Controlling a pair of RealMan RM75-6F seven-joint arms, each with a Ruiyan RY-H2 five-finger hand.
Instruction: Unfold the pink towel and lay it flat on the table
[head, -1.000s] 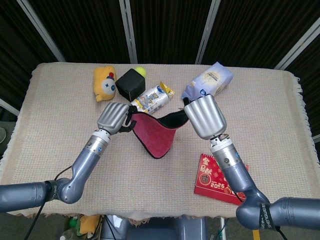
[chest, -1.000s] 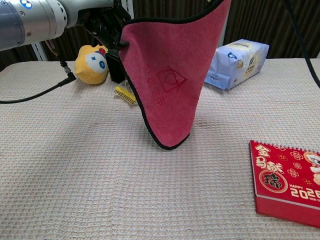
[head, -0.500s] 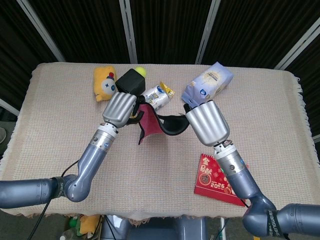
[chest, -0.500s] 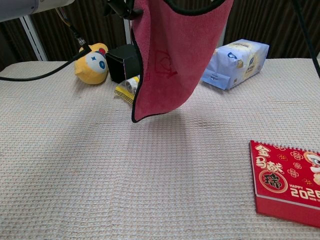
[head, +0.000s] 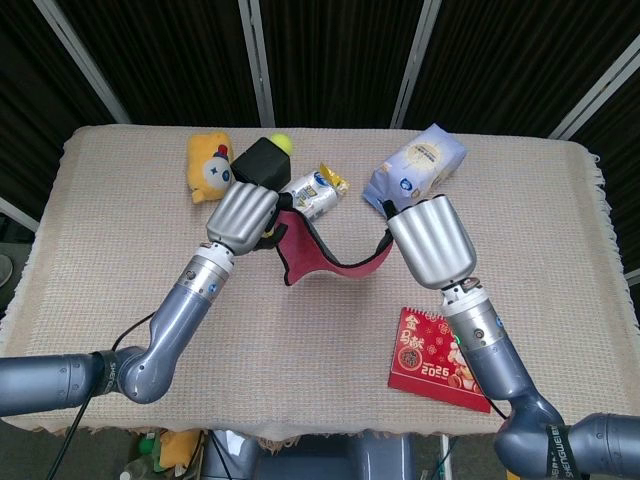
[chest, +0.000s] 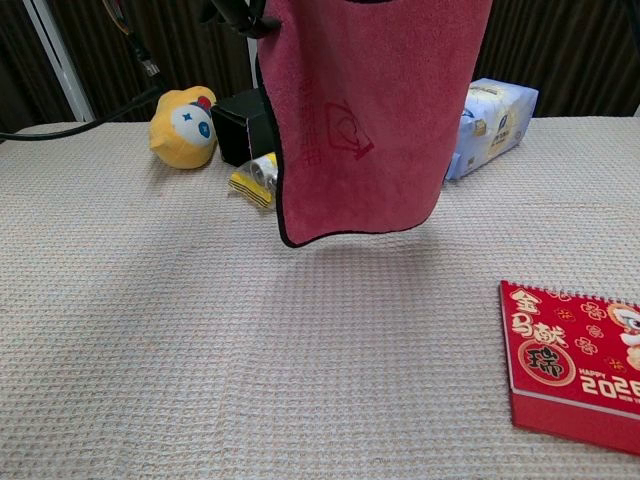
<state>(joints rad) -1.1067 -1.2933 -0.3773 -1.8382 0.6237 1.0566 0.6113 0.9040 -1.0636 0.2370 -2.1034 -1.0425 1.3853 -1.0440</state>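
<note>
Pink towel (chest: 372, 120) hangs spread above the counter (chest: 200, 340) — left robot hand (head: 243, 216) and right robot hand (head: 432, 240) each gripping an upper corner.

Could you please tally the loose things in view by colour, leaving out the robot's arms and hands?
Pink: 1, the towel
Red: 1, the calendar
Yellow: 2, the plush toy and the ball
Black: 1, the box
Pale blue-white: 1, the bag
Yellow and white: 1, the snack packet
Total: 7
</note>
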